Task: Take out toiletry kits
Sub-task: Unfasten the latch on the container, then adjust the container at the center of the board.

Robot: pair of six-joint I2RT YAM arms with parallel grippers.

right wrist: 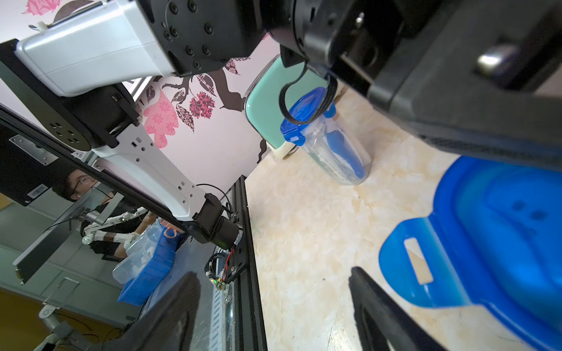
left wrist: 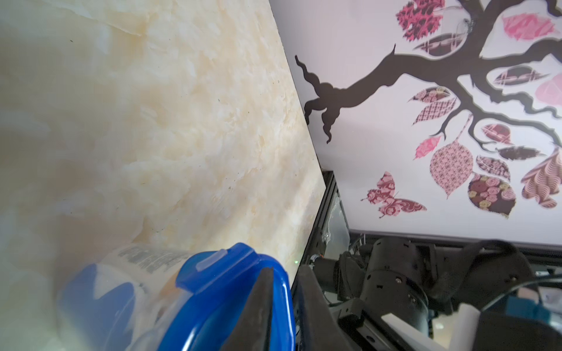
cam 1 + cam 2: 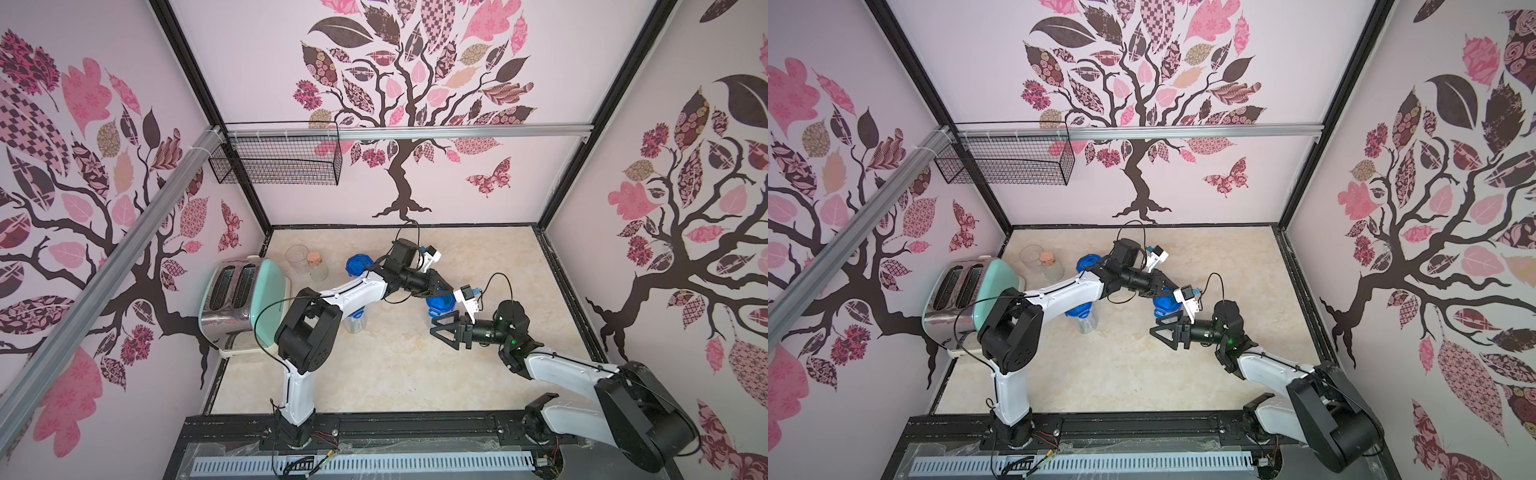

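The toiletry kits show only through clear canisters. One canister point(image 1: 334, 152) stands by the toaster, with a blue toothbrush point(image 1: 346, 155) and wrapped packets inside. A nearer canister point(image 2: 127, 282) shows a printed packet and something blue. Its blue lid point(image 3: 441, 306) sits under my left gripper point(image 3: 439, 291). In the left wrist view the left gripper point(image 2: 286, 273) is slightly open. One finger lies over the lid and the other just past its rim. My right gripper point(image 3: 434, 328) stands open and empty beside this canister. A lid clip point(image 1: 416, 264) sticks out near the right gripper point(image 1: 273, 307).
A mint and chrome toaster point(image 3: 241, 299) stands at the left. Behind it are an empty clear glass point(image 3: 297, 257), a cork-stoppered jar point(image 3: 318, 268) and a third blue lid point(image 3: 359, 266). A wire basket point(image 3: 282, 160) hangs on the back wall. Black frame rails edge the marble table point(image 3: 374, 374).
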